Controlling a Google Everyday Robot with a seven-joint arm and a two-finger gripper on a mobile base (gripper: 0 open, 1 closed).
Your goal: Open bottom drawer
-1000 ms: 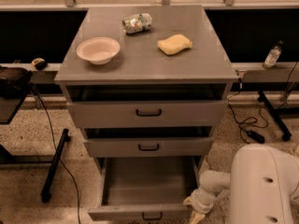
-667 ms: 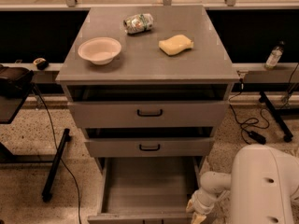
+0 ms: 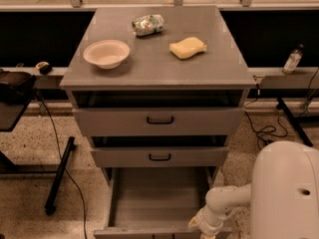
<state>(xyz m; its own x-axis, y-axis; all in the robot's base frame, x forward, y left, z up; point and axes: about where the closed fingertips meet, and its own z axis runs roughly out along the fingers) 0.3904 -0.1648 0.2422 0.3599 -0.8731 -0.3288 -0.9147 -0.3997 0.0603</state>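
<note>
Speckled floor [image 3: 30,203] — bottom drawer [image 3: 154,200] open, gripper [image 3: 200,229] at its front-right corner.

One camera looks down from above and in front of a grey cabinet [image 3: 159,68], facing its drawer fronts squarely. The cabinet top lies toward 12 o'clock. The pulled-out bottom drawer [image 3: 154,198] lies toward 6 o'clock, its front cut by the lower frame edge. The view is fairly near: the cabinet fills the centre, with floor [image 3: 30,193] at 3 and 9 o'clock. The robot's white body [image 3: 286,193] crowds the 4 o'clock corner, very close to the lens. The gripper [image 3: 202,228] sits at 5 o'clock, at the frame's bottom edge.
</note>
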